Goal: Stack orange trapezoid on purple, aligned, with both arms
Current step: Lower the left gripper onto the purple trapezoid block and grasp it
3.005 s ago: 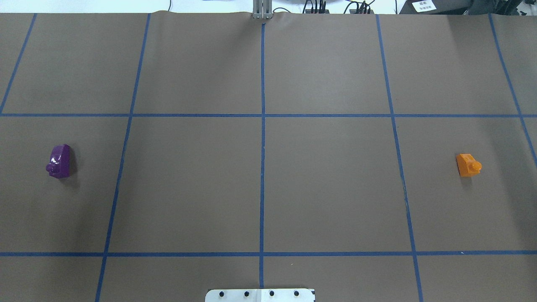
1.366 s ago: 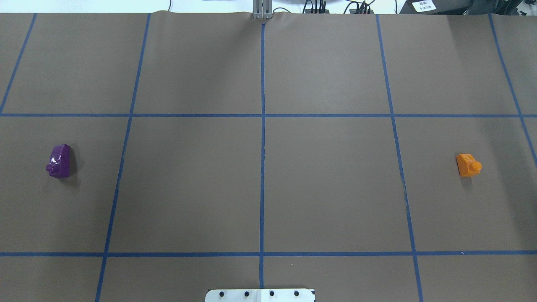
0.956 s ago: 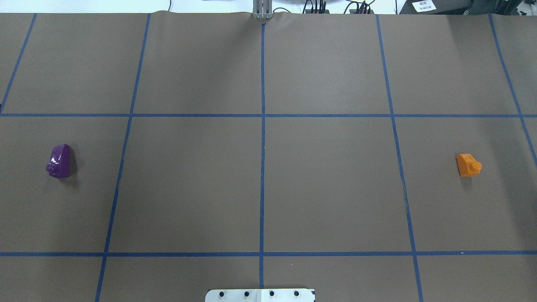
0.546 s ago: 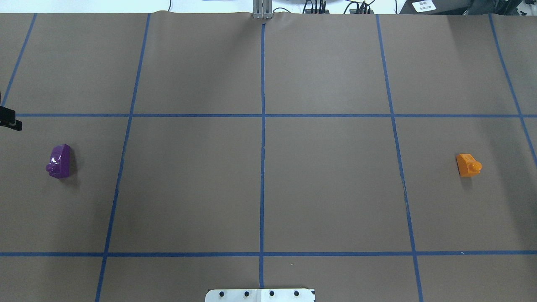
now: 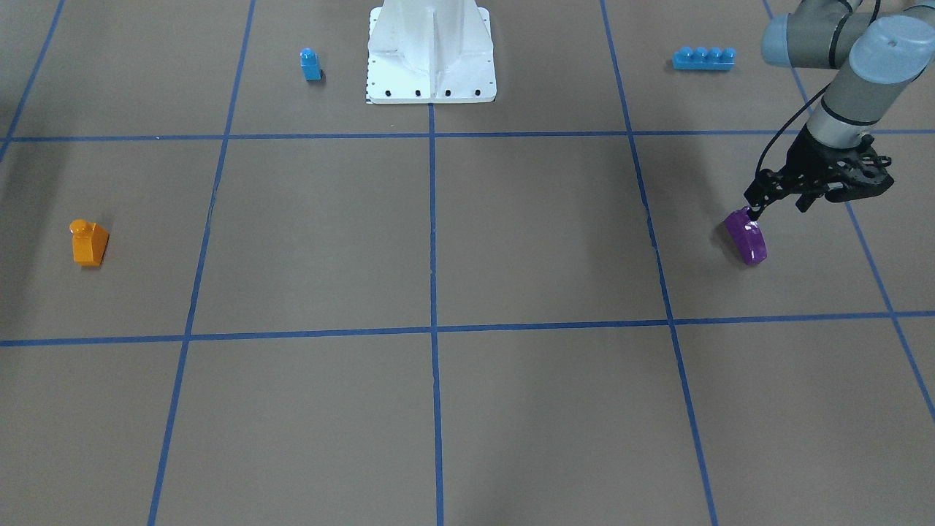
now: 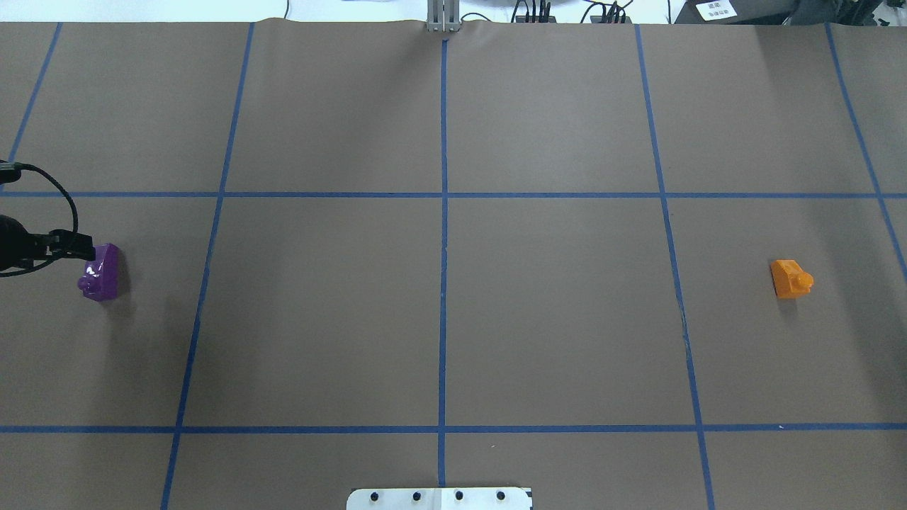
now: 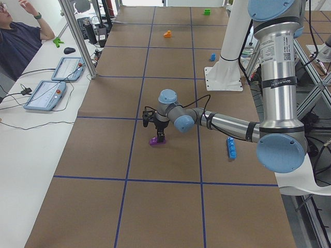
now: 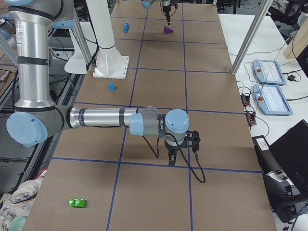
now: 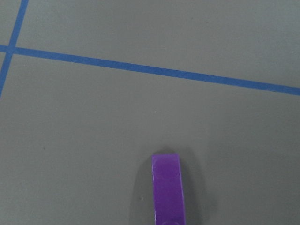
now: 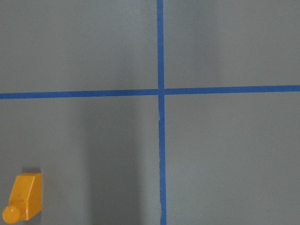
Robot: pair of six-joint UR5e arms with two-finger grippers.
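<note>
The purple brick [image 6: 103, 273] lies at the table's left in the overhead view, its stud pointing sideways; it also shows in the front view [image 5: 746, 241] and the left wrist view [image 9: 168, 192]. My left gripper [image 5: 753, 207] is open, and its tip [image 6: 86, 248] is at the brick's end away from the stud; I cannot tell whether it touches. The orange trapezoid [image 6: 788, 278] lies alone at the far right [image 5: 89, 242], and shows low left in the right wrist view [image 10: 27, 196]. My right gripper [image 8: 171, 161] hangs above the table apart from it; I cannot tell whether it is open or shut.
A small blue one-stud brick [image 5: 310, 64] and a long blue brick [image 5: 703, 58] lie on either side of the white pedestal [image 5: 431, 51]. A green brick [image 8: 77, 202] lies near the table's right end. An operator [image 7: 15, 41] sits at the far side.
My left gripper has come in from the overhead view's left edge and moved down to the purple brick's far end. Neither brick has moved.
</note>
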